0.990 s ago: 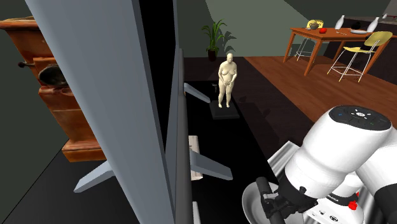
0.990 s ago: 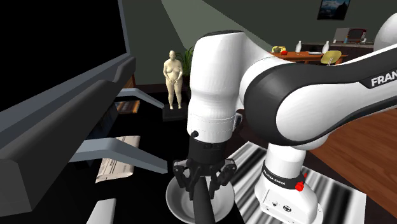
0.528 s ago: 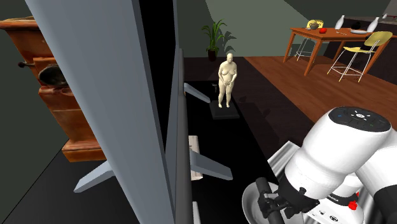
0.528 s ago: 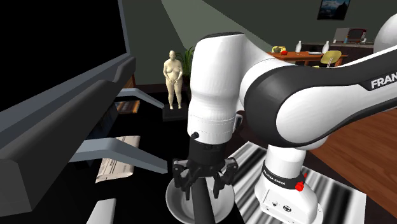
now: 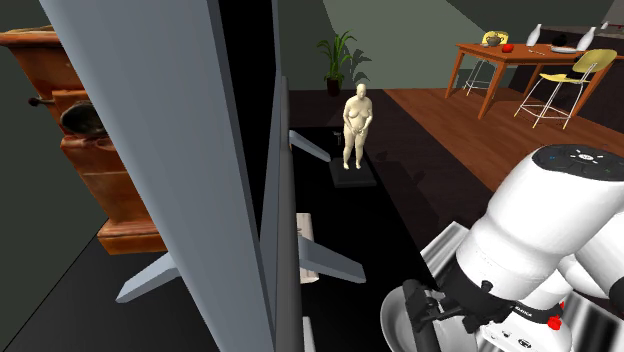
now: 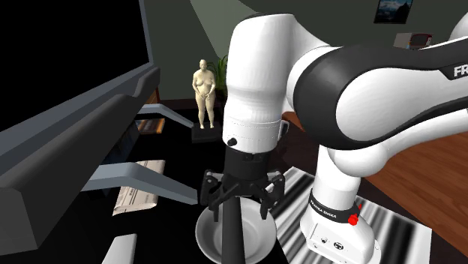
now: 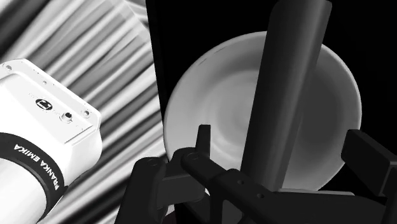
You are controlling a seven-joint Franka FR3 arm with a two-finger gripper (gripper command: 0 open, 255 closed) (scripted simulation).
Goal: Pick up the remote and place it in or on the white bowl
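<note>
The white bowl (image 6: 208, 235) sits on the dark tabletop beside the robot base. A long dark remote (image 6: 232, 234) lies slanted across it, one end out past the rim. My gripper (image 6: 241, 201) hangs just above the bowl, open, around the remote's other end. In the wrist view the remote (image 7: 286, 95) runs across the bowl (image 7: 203, 95) between my fingers (image 7: 203, 135), with a gap on each side. From the shoulder view the gripper (image 5: 428, 312) is over the bowl (image 5: 394, 322) at the lower edge.
A big flat television (image 5: 200, 150) on grey feet fills the shoulder view's left. A pale figurine (image 5: 355, 125) stands farther back, and a folded paper (image 6: 136, 196) lies under the television. The robot base (image 7: 44, 133) on its striped stand (image 6: 397, 229) is next to the bowl.
The fingers have spread apart and let go of the remote, which lies across the bowl. The arm's upper joints have risen a little.
</note>
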